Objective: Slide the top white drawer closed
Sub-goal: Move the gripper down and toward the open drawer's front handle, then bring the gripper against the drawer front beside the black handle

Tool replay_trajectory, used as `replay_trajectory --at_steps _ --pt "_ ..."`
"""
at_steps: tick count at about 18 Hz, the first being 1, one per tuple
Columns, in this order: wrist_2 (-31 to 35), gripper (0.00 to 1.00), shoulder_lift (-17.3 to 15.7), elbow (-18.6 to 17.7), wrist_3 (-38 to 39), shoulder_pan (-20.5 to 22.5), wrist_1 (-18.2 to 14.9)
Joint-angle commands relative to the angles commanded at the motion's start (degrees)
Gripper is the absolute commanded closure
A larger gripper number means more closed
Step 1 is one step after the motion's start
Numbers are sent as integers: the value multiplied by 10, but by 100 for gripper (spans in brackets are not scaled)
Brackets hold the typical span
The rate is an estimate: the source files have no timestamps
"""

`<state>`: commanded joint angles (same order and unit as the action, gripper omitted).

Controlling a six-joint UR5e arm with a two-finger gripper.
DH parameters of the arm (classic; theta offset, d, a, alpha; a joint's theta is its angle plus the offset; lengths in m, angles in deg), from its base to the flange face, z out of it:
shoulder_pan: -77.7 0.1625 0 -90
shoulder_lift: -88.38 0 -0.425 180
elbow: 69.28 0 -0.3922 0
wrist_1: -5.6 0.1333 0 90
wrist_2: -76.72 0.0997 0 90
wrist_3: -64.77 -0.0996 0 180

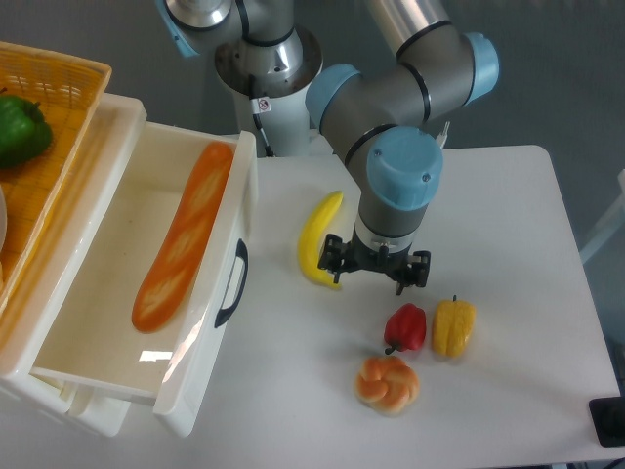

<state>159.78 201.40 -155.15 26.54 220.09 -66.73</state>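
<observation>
The top white drawer [209, 322] stands pulled far out on the left, a long orange baguette [181, 236] lying inside it. Its black curved handle [232, 283] faces right. My gripper [375, 271] hangs open over the table to the right of the drawer, fingers pointing down with nothing between them. It sits just right of a yellow banana [316, 240] and above a red pepper [406, 327], well apart from the handle.
A yellow pepper [453, 325] and a round bun [387, 382] lie on the white table near the red pepper. A yellow woven basket [44, 137] with a green pepper [21, 129] sits on top of the cabinet at far left. My own arm's base [266, 59] stands behind.
</observation>
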Motion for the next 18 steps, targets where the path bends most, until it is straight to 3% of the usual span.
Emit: replay_trajectory --at_steps 7,18 --pt "-45 0 11 0 3 -18 0" --pt "-45 0 12 -1 26 -33 0"
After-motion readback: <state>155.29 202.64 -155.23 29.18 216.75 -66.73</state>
